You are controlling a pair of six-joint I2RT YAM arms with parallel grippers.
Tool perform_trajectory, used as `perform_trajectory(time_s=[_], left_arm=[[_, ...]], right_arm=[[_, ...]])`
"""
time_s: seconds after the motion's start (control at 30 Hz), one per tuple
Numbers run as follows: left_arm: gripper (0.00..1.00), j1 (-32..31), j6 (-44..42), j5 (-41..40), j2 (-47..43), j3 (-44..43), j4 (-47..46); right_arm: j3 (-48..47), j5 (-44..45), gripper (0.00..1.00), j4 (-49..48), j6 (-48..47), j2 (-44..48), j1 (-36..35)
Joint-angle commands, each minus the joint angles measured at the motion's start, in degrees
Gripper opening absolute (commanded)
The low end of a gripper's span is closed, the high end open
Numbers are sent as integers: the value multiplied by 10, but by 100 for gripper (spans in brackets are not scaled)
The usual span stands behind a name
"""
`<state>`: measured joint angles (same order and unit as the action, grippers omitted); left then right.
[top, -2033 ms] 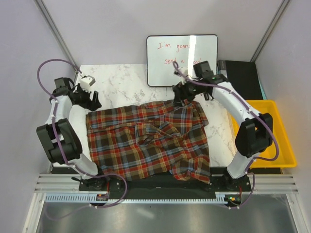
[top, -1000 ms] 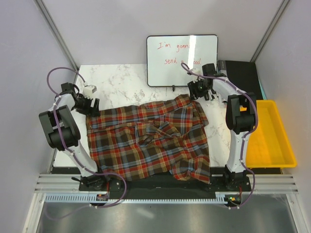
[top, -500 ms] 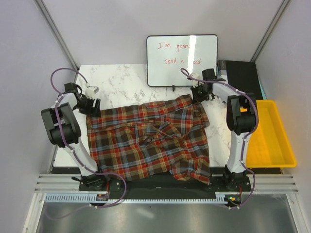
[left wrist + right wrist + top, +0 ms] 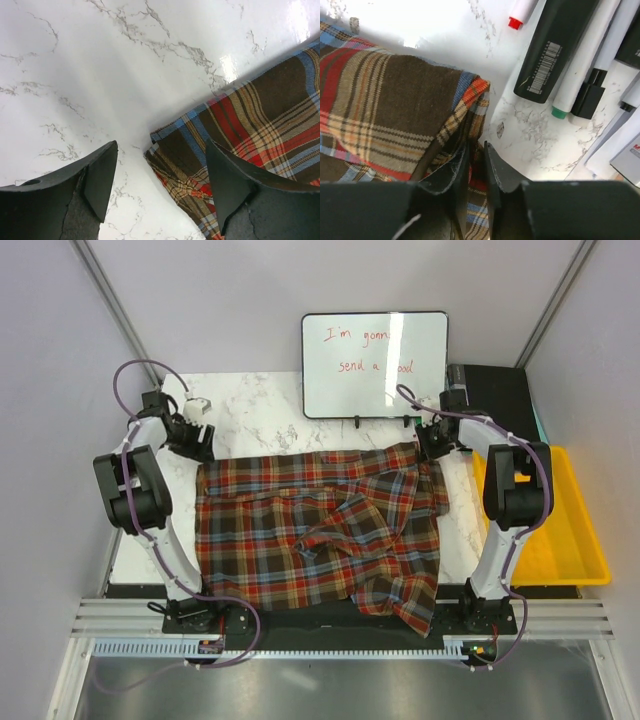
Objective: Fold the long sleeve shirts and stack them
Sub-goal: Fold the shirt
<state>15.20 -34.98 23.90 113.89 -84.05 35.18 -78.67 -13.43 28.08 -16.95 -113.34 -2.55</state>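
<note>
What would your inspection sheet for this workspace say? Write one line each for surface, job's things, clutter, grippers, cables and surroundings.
Surface: white marble table, glossy.
Job's things: one plaid shirt spread out, rumpled in the middle; no stack seen.
Clutter: markers by the shirt's far right corner; whiteboard at the far edge.
Grippers: left gripper open, jaws either side of the shirt's far left corner; right gripper jaws pinched on the shirt's edge.
Cables: purple cables loop along both arms, off the shirt.
Surroundings: yellow bin to the right, black box beyond it, grey walls.
</note>
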Motion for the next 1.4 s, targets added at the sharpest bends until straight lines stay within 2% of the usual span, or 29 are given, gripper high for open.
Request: perform_trajectory(time_s=[0.0,0.07,0.13,0.2,0.27,0.4,0.43,0.6,0.63,0.7,0.73,0.83,0.93,1.13,1.37], left_arm=[[79,3,9,5,-1,-20,16],[78,2,-24,52,-29,11,30],[79,1,-73,107,-89,48,31],[78,-10,-106,135,-134,78,53],[77,-41,-158,163,-160,97,93],[77,-139,-198,198,-240,152,87],[76,-188,-188,215,-257,164,76],[72,-326,-163,227,-256,153,-4],[73,-382,-134,199,-253,146,-18],[76,-438,-103,171,-247,139,-43],[77,-499,-88,151,-245,133,-55],[78,-607,-16,73,-216,102,-110],[78,-677,66,32,-163,46,-136],[79,-757,162,34,-71,-16,-145],[76,-768,223,-31,5,-31,-160]], right_arm=[[-62,-11,24,51,-14,6,10],[-93,-15,27,63,-18,-3,11],[-104,-30,40,70,-19,-6,13],[-117,-36,46,70,-13,-10,13],[-138,-43,44,73,-8,-31,14],[-146,-70,40,78,-6,-53,13],[-144,-90,40,77,-2,-56,13],[-140,-101,40,69,10,-67,13],[-135,-100,40,70,8,-68,12],[-133,-99,40,69,10,-69,13],[-133,-99,39,69,11,-69,14],[-122,-106,37,70,17,-58,23],[-111,-111,36,71,18,-42,40],[-96,-130,37,76,25,-22,51],[-103,-135,39,90,17,-19,54]])
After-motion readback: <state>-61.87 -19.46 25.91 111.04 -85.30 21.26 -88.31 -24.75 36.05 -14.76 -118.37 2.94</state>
